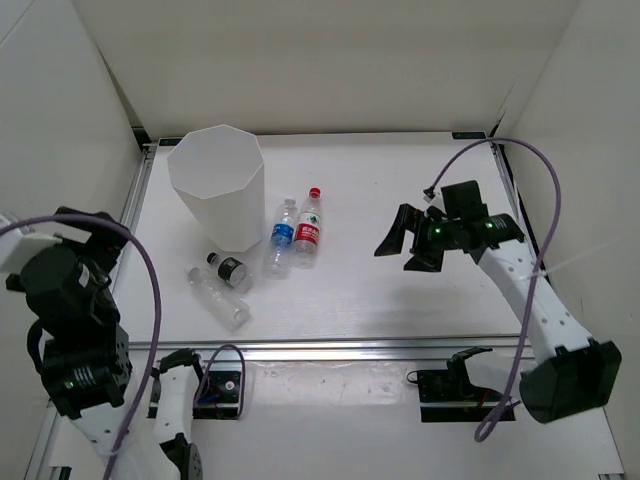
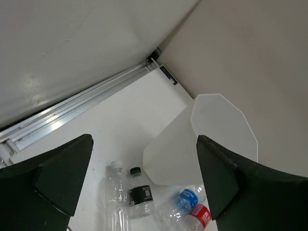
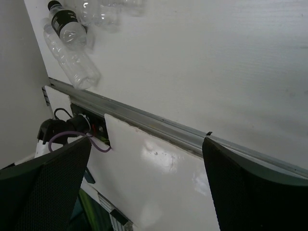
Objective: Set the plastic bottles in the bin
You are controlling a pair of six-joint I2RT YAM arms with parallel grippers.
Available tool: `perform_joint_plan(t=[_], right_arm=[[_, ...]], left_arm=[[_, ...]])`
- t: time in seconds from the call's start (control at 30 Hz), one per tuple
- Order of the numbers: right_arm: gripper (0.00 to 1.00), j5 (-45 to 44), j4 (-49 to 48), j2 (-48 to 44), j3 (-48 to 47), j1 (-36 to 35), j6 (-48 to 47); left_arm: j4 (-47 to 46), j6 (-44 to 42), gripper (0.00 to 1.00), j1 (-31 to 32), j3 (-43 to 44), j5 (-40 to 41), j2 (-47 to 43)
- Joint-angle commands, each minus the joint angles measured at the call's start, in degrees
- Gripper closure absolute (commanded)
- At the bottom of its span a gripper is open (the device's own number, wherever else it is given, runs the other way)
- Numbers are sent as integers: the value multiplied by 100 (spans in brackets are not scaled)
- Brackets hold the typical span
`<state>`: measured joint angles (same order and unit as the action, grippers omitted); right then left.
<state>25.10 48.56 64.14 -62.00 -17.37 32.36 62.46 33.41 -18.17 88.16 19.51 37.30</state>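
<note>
The bin (image 1: 222, 205) stands upright at the back left of the table. Right of it lie the blue-labelled bottle (image 1: 282, 238) and the red-capped bottle (image 1: 308, 232), side by side. In front of the bin are the short black-capped bottle (image 1: 229, 269) and the unlabelled bottle (image 1: 219, 298). My right gripper (image 1: 403, 246) hovers open over the right half of the table, well clear of the bottles. My left gripper (image 2: 144, 139) is open and empty, raised at the left, looking down at the bin (image 2: 216, 125) and the bottles (image 2: 139, 192).
An aluminium rail (image 1: 380, 350) runs along the table's near edge, with the arm bases and purple cables (image 1: 150, 290) below it. White enclosure walls (image 1: 600, 110) close in the left, back and right sides.
</note>
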Motion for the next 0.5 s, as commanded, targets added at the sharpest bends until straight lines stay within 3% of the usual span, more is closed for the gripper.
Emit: perform_joint_plan(t=[0.0,0.13,0.23,0.3,0.47], right_arm=[[0,231,-680,712,-461,14,139],[0,433,-681,2160,-1515,14,-72],[0,434,-820,2794,-2105,-39,-177],[0,539,-1137,3338,-2463,-39,-177],[0,663,-840,4816,-3897,-100,-379]], left_arm=[[39,-923,0,349,114,-615,682],[39,-1152,0,411,61,-562,463],[529,-627,0,727,-9,-97,270],[715,-379,0,815,-289,-227,147],[672,69,0,982,-492,-351,-328]])
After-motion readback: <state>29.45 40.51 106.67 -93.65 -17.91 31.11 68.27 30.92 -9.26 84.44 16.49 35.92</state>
